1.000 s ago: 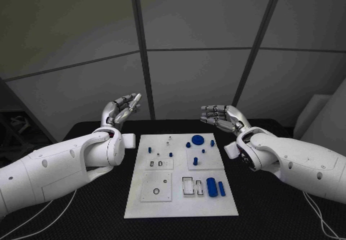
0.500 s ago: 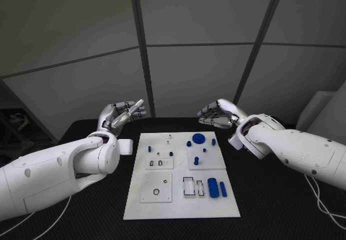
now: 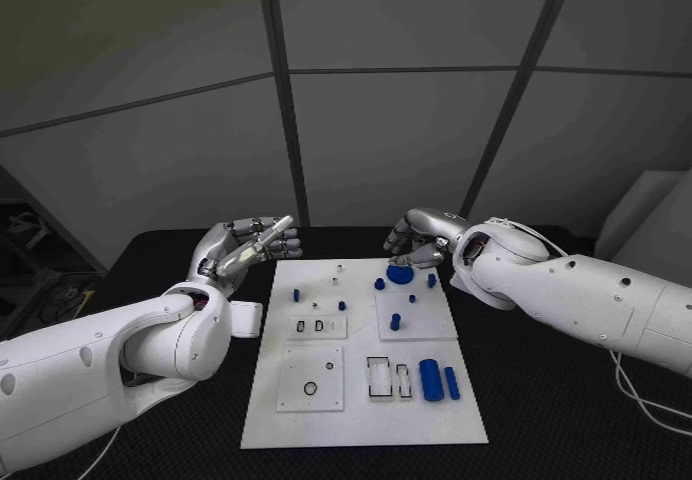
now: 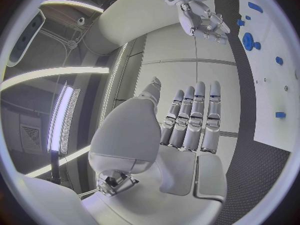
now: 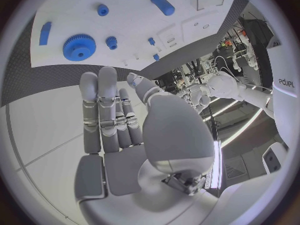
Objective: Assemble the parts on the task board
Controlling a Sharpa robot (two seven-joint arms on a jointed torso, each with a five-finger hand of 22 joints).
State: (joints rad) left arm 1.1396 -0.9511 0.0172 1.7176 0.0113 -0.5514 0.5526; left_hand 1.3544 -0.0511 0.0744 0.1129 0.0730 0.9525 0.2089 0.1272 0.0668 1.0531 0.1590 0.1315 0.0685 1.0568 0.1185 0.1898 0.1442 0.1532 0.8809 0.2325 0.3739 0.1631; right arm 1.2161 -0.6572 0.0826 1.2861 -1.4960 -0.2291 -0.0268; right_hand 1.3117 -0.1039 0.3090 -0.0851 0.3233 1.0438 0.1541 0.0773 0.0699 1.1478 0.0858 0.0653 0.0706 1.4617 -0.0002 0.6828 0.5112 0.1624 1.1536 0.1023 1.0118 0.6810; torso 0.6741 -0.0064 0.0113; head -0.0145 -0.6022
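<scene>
The white task board [image 3: 361, 420] lies in the middle of the black table. A blue gear [image 3: 400, 273] sits near its far edge, with small blue pegs [image 3: 379, 284] around it. A thick blue cylinder [image 3: 430, 380] and a thin blue bar [image 3: 451, 383] lie at the near right. My left hand [image 3: 245, 248] hovers off the board's far left corner and holds nothing, its fingers straight [image 4: 190, 117]. My right hand [image 3: 418, 240] hangs over the gear, empty too, with its fingers curled down toward the gear [image 5: 79, 46].
Rectangular and round recesses [image 3: 387, 375] mark the board's near half. Black table [image 3: 548, 400] runs on both sides of the board. Grey wall panels stand behind the table. The other hand shows in each wrist view: the right hand [image 4: 200, 15] and the left hand [image 5: 215, 87].
Both hands have moved inward toward the board's far edge, and the right one has come down. The right hand has turned toward the gear. The parts lie as before.
</scene>
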